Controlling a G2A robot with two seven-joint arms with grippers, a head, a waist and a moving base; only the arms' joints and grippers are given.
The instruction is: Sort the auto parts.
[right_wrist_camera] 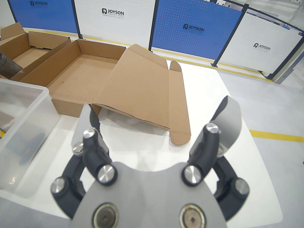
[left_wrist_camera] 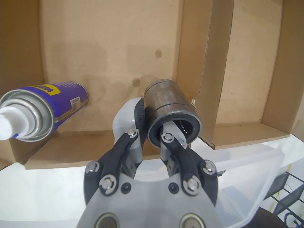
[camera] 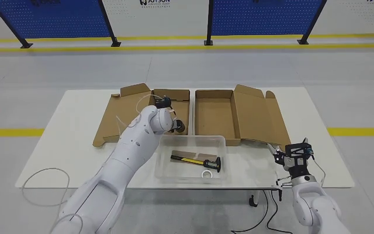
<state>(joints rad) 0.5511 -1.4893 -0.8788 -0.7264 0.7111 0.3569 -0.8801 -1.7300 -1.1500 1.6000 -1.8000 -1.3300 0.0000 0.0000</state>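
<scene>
My left gripper [left_wrist_camera: 154, 122] is shut on a dark metal cylinder sleeve [left_wrist_camera: 166, 100], with one finger inside its bore and the other against its outer wall. It holds the sleeve just over the near wall of the left cardboard box [left_wrist_camera: 106, 36]; in the top view the sleeve [camera: 180, 125] is at that box's near right corner. A purple spray can [left_wrist_camera: 54, 105] stands upright inside this box. My right gripper [right_wrist_camera: 158, 110] stands open and holds nothing, above the table's front right part [camera: 295, 154].
A clear plastic bin [camera: 193, 137] at the table's front middle holds a black and yellow tool [camera: 196, 159] and a white ring [camera: 207, 174]. A second open cardboard box [camera: 215, 114] lies to the right, its lid flap [right_wrist_camera: 142, 91] spread toward my right gripper.
</scene>
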